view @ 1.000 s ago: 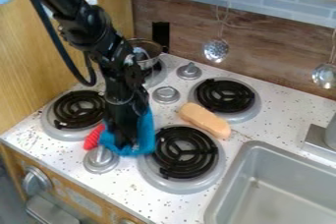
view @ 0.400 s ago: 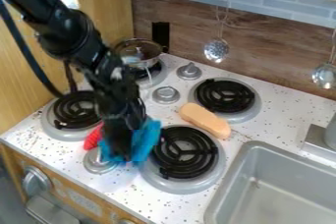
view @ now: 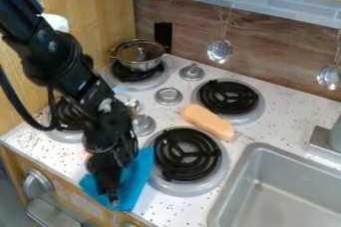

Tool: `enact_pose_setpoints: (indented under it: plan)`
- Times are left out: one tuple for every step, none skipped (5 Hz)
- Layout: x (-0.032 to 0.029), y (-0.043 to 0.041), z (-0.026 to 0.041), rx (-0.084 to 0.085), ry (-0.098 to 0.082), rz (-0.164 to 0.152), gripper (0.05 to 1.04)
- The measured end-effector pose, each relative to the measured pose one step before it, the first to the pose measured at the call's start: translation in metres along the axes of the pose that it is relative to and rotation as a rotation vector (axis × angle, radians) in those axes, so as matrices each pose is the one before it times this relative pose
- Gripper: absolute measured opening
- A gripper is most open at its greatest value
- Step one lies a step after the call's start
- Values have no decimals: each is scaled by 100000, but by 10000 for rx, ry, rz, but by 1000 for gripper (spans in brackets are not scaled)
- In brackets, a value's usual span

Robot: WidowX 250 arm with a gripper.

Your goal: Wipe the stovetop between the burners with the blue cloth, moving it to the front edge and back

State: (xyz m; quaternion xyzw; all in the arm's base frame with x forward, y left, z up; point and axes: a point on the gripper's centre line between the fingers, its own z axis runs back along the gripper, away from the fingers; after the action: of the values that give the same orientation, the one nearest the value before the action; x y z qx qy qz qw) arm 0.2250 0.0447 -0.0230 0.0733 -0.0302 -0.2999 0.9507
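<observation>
Pressed low against a blue cloth [view: 138, 176], near the front edge of the counter [view: 266, 130]: the black gripper [view: 112, 197], dark against dark and hard to read. No telling the spread of the jaws, wide or narrow, or any grip on the fabric. Cloth thin, softly creased, partly hidden under the gripper, just left of the front right burner [view: 187, 155]; lower border right at the counter's edge, overhang unclear. Beside the gripper, a sliver of something red [view: 86, 152], too covered to name. Behind the arm, partly masked, the left burner [view: 69, 116], with coiled black rings. Also half hidden there, a small shiny metal shape [view: 134, 106], too blurred to identify. Cut off at the right, a grey, round-cornered sink [view: 286, 186], a metal faucet [view: 324, 141] and a hanging ladle [view: 329, 77]. Farther back, a round steel pot [view: 138, 64] under a see-through lid, on the back left burner [view: 148, 82]. Between the two right burners, a smooth, oblong tan piece [view: 208, 122]. Counter white and speckled; wall panel [view: 279, 47] wood-grained; perforated spoon [view: 220, 51] round and shiny.
</observation>
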Motion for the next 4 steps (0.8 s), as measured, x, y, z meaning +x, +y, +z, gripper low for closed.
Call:
enact_pose_setpoints:
  plan:
    - [-621, -1933, 11, -115, 107, -373, 142]
    - [63, -113, 40, -30, -4, 73, 142]
    - [1058, 1244, -30, -127, 76, 202, 137]
    - [578, 1026, 47, -443, 340, 516, 120]
